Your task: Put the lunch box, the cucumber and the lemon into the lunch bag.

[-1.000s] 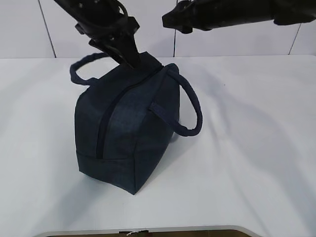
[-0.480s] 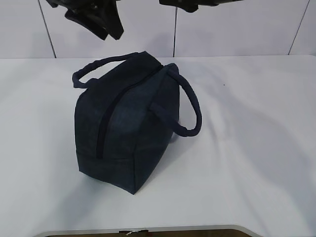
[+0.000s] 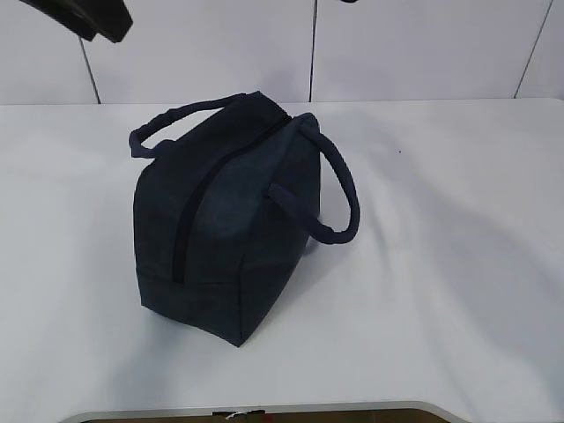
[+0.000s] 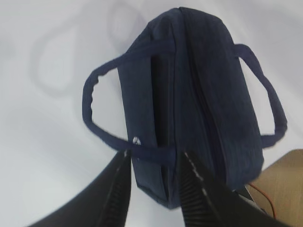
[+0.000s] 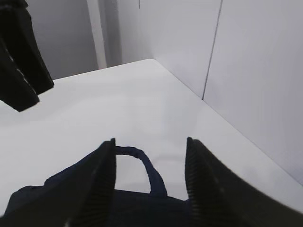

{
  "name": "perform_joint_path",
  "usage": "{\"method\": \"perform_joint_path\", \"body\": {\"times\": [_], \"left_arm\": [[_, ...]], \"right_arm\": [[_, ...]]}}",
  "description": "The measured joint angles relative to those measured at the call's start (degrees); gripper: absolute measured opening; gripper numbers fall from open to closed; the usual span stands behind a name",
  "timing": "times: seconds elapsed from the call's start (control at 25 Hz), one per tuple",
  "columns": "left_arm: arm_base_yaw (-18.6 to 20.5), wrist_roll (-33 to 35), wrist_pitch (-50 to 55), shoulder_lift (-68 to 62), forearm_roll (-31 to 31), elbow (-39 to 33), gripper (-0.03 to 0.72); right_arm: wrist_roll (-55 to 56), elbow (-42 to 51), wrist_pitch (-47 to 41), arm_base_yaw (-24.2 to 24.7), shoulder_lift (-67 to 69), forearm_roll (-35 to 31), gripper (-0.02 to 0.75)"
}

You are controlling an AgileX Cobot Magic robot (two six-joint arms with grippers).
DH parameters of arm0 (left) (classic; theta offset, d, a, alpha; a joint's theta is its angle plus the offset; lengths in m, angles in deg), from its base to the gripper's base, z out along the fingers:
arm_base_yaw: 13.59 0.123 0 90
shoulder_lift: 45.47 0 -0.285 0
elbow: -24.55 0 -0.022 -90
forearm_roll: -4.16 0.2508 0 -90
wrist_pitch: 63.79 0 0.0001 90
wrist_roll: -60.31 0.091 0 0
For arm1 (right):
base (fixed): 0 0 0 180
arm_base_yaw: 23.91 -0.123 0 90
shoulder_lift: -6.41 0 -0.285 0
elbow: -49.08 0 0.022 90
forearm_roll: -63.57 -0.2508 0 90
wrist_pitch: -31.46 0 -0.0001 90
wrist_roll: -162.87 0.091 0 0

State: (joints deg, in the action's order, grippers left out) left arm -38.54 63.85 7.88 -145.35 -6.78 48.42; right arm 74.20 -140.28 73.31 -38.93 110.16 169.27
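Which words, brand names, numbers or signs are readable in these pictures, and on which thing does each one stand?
No readable text in any view.
The lunch bag carries one small white mark beside a handle strap, seen in the left wrist view; it is too small and blurred to read.

Open table (image 3: 458, 264) around lunch bag (image 3: 233, 220)
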Motion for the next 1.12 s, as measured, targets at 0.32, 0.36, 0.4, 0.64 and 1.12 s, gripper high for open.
{"method": "perform_joint_path", "body": {"times": [0.32, 0.36, 0.4, 0.64, 1.12], "left_arm": [[0.0, -1.07, 0.11, 12.72, 0.21, -11.24, 0.244], [0.0, -1.07, 0.11, 14.33, 0.36, -12.77, 0.244], [0.0, -1.11, 0.11, 15.87, 0.64, -14.26, 0.244], [0.0, -1.34, 0.11, 24.51, 1.03, -22.09, 0.244], [0.0, -1.48, -0.89, 44.76, 0.93, -39.49, 0.242]], "right_arm": [[0.0, 6.8, 2.0, 0.0, -3.09, 0.0, 0.389], [0.0, 7.85, 2.09, 0.0, -3.96, 0.0, 0.388], [0.0, 8.83, 2.09, 0.0, -4.91, 0.0, 0.389], [0.35, 13.23, 3.71, 0.0, -10.51, 0.0, 0.388], [1.07, 21.46, 6.21, 0.0, -17.98, 0.0, 0.388]]}}
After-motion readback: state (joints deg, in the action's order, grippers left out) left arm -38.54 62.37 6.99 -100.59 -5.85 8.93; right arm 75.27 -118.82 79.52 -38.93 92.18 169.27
